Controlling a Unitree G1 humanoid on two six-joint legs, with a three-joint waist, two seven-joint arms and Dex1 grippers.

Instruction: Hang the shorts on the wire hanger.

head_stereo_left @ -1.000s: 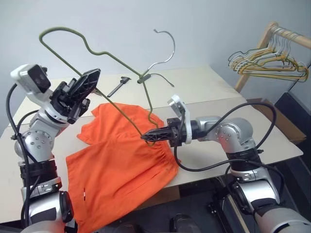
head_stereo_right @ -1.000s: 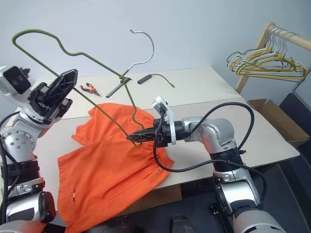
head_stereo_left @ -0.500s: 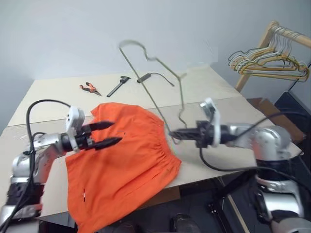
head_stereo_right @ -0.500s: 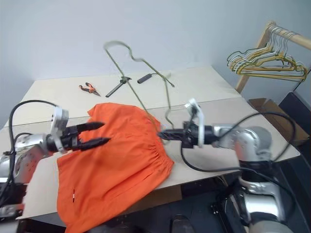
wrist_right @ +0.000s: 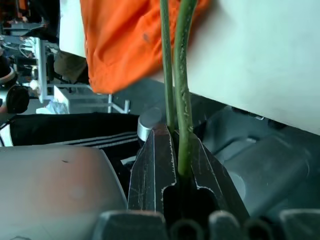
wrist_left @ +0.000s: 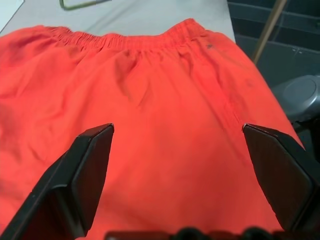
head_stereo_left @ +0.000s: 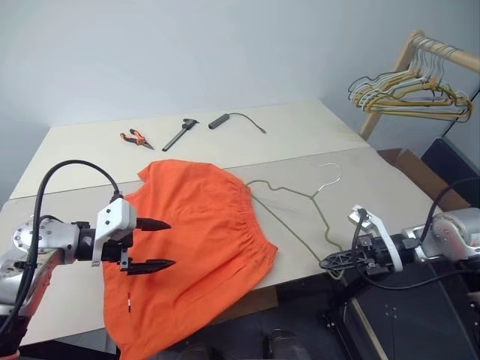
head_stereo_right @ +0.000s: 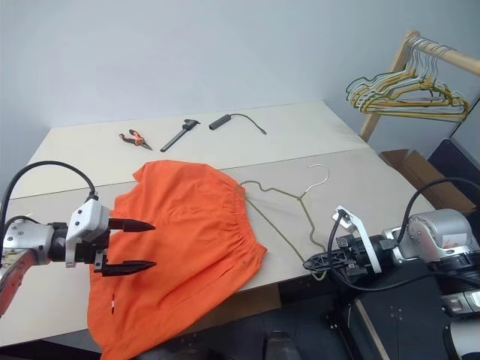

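Since a second ago you have brought both arms down and apart: the left gripper (head_stereo_left: 156,244), which was raised and clamped on the wire hanger's long bottom bar, has let go and dropped low over the shorts, and the right gripper (head_stereo_left: 328,264) has swung out to the table's near right edge, taking the wire hanger (head_stereo_left: 300,217) down with it, so the hanger that stood high in the air now lies nearly flat on the tabletop.

On your left, the left gripper's two black fingers (wrist_left: 90,165) are spread wide with nothing between them, poised just above the shorts (head_stereo_left: 195,240). The shorts lie spread on the table (head_stereo_left: 90,161), waistband toward the right, their lower part hanging over the near edge.

Further back on the table you can see orange-handled pliers (head_stereo_left: 135,137), a black tool (head_stereo_left: 180,134) and a short black cable (head_stereo_left: 238,118), all well apart from the shorts.

To the right of the shorts lies the wire hanger, one end beside the waistband, its hook toward the far right. Your right gripper is clamped tight on the hanger's wire at the table's near edge; its wrist view shows two strands of wire (wrist_right: 181,85) pinched between the closed fingers.

At the far right, a bunch of hangers (head_stereo_left: 409,90) hangs on a wooden rack (head_stereo_left: 401,56).
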